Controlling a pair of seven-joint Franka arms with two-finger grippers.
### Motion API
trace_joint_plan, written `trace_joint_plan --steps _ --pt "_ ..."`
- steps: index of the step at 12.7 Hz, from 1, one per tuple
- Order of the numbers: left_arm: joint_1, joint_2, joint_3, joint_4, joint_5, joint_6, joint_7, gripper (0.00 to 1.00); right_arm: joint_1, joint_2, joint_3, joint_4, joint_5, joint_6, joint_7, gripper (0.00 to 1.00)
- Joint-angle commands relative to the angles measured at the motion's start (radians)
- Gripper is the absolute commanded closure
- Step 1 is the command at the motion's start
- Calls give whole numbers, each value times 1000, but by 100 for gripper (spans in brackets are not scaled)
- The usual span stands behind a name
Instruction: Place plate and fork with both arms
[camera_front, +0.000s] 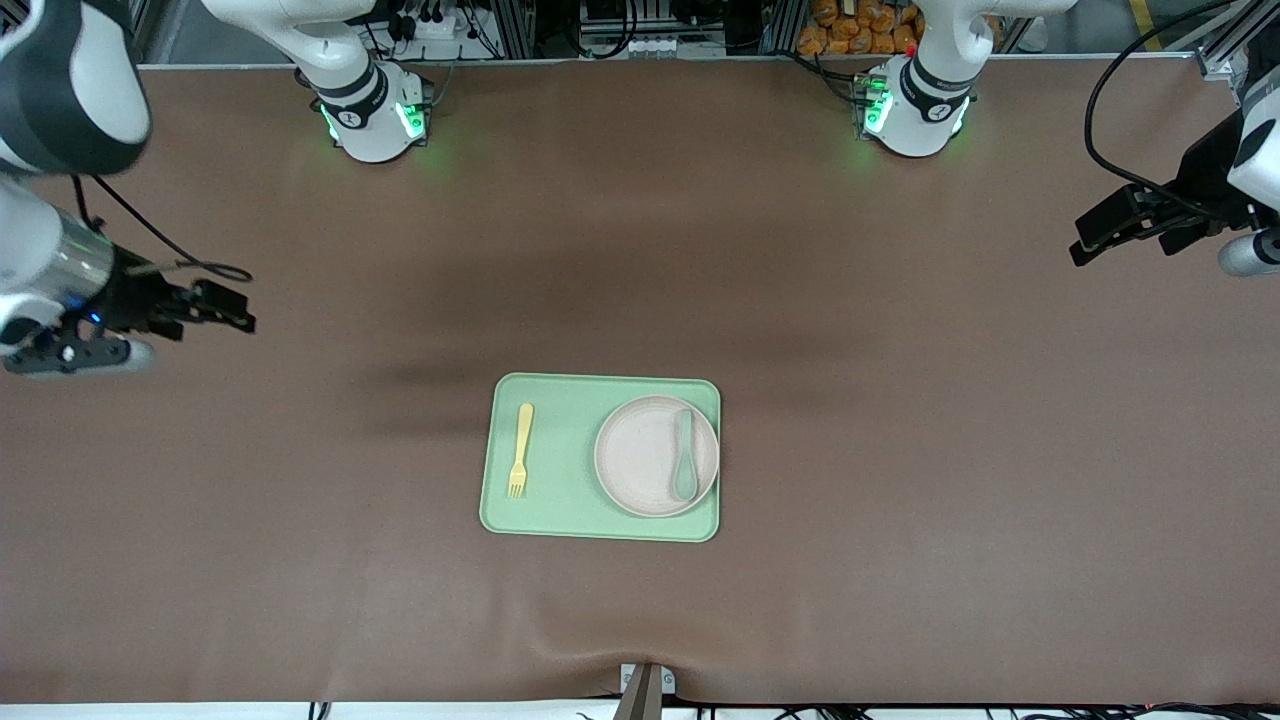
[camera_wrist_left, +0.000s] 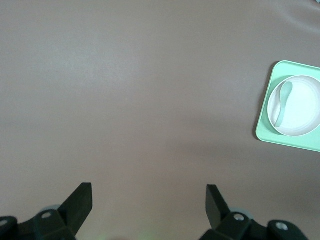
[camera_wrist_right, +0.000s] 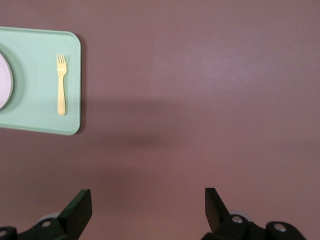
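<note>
The pale beige-pink plate (camera_front: 645, 462) lies on the light green tray (camera_front: 570, 500), at the tray's end toward the left arm; it also shows in the left wrist view (camera_wrist_left: 300, 110). A green-teal spoon (camera_front: 685, 455) rests in the plate. The yellow fork (camera_front: 520, 450) lies on the tray's end toward the right arm, and shows in the right wrist view (camera_wrist_right: 61, 84). My left gripper (camera_front: 1085, 240) is open and empty, up over bare table at the left arm's end (camera_wrist_left: 149, 200). My right gripper (camera_front: 240, 310) is open and empty over bare table at the right arm's end (camera_wrist_right: 148, 202).
The brown table cover (camera_front: 900, 400) runs wide around the tray. The two arm bases (camera_front: 375, 115) (camera_front: 915, 110) stand along the table's edge farthest from the front camera. A small metal bracket (camera_front: 645, 685) sits at the nearest edge.
</note>
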Motion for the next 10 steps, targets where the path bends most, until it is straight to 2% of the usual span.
trace_joint_plan --steps 1,3,5,10 --pt "10 -25 -7 -14 11 -8 4 0 -27 -18 28 118 -55 -145 0 0" --pt "10 -25 -9 -14 15 -8 3 0 -29 -20 35 180 -77 -221 0 0" --pt "10 -25 -9 -13 17 -10 0 0 -46 -18 72 241 -112 -262 1 0" --pt "10 -24 -4 13 52 -31 1 0 -49 -14 69 255 -106 -266 89 0"
